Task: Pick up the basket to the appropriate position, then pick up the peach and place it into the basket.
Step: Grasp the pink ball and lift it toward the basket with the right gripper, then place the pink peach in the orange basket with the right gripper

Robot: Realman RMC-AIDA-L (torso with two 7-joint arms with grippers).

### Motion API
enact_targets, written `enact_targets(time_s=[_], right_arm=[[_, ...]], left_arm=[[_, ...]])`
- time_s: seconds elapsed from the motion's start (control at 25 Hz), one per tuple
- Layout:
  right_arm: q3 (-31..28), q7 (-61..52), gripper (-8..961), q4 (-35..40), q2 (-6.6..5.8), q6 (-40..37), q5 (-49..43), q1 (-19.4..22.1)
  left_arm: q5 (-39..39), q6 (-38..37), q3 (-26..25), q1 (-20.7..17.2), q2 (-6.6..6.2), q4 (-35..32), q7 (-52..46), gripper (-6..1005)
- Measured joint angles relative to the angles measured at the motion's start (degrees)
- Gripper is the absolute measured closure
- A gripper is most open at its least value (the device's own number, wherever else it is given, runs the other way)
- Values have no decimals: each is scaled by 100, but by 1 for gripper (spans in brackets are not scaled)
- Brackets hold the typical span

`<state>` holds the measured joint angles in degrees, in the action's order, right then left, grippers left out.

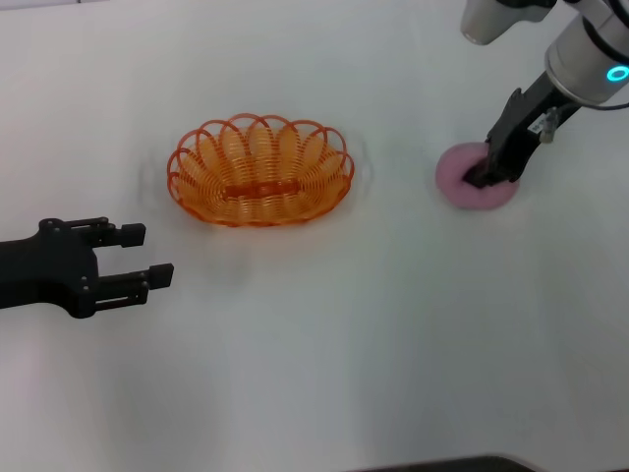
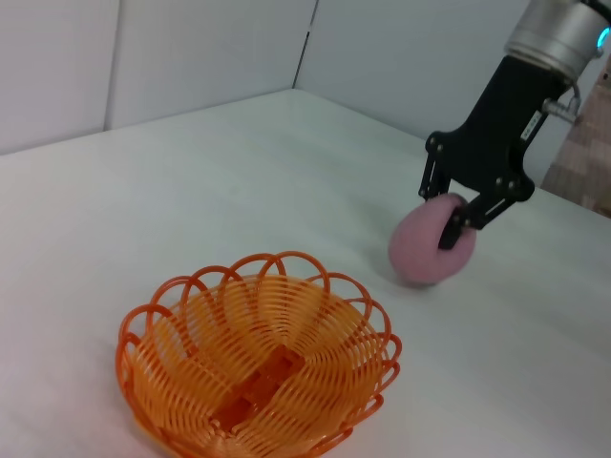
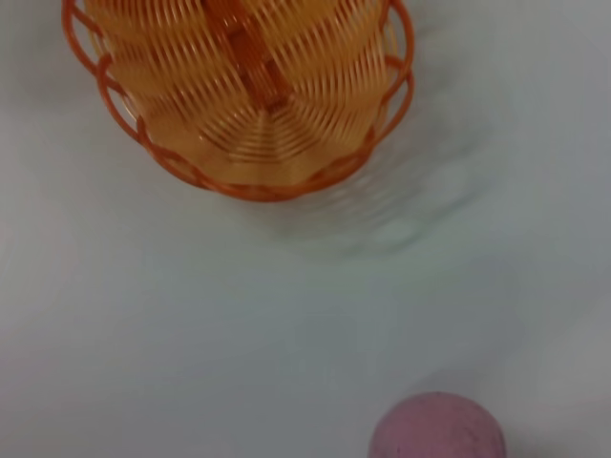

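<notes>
1. Head view, far left: the left gripper (image 1: 147, 254) lies low over the white table (image 1: 324, 374), its two fingers spread apart and holding nothing. It is near the basket but not touching it, and looks parked.

2. Middle: the basket (image 1: 260, 171) sits upright on the table, with nothing inside. Judging by this, the basket step appears done, since no gripper is on it.

3. Right: the peach (image 1: 462, 182) rests on the table, well apart from the basket. The right gripper (image 1: 489, 177) has its fingers straddling the top of the fruit. In the left wrist view, the right gripper (image 2: 451, 221) has one finger on each side of the peach (image 2: 425, 250), at or very near its surface. Whether it is clenched on the fruit I cannot tell.

4. Step in hand, as I judge it: grasping the peach.

5. Next move calls for a firm squeeze on the round fruit, a straight lift clear of the table, then a carry across to the basket (image 3: 243, 91) and a release over its centre, not its scalloped rim.
</notes>
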<state>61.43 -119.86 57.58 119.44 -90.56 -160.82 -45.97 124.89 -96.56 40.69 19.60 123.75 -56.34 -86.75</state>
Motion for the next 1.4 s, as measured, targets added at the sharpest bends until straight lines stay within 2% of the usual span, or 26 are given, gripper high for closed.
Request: enact_targets(time_s=[0.52, 0.88, 1.4], right_arm=[[-34, -94, 828, 1121, 0, -1036, 2, -190], [-58, -192, 870, 2012, -17, -1816, -21, -487], [-78, -223, 901, 2226, -4, -1902, 172, -562]], left_arm=[[0, -11, 0, 8, 0, -19, 0, 325], [-4, -12, -9, 66, -8, -49, 0, 324], [-9, -8, -9, 79, -18, -54, 0, 324]])
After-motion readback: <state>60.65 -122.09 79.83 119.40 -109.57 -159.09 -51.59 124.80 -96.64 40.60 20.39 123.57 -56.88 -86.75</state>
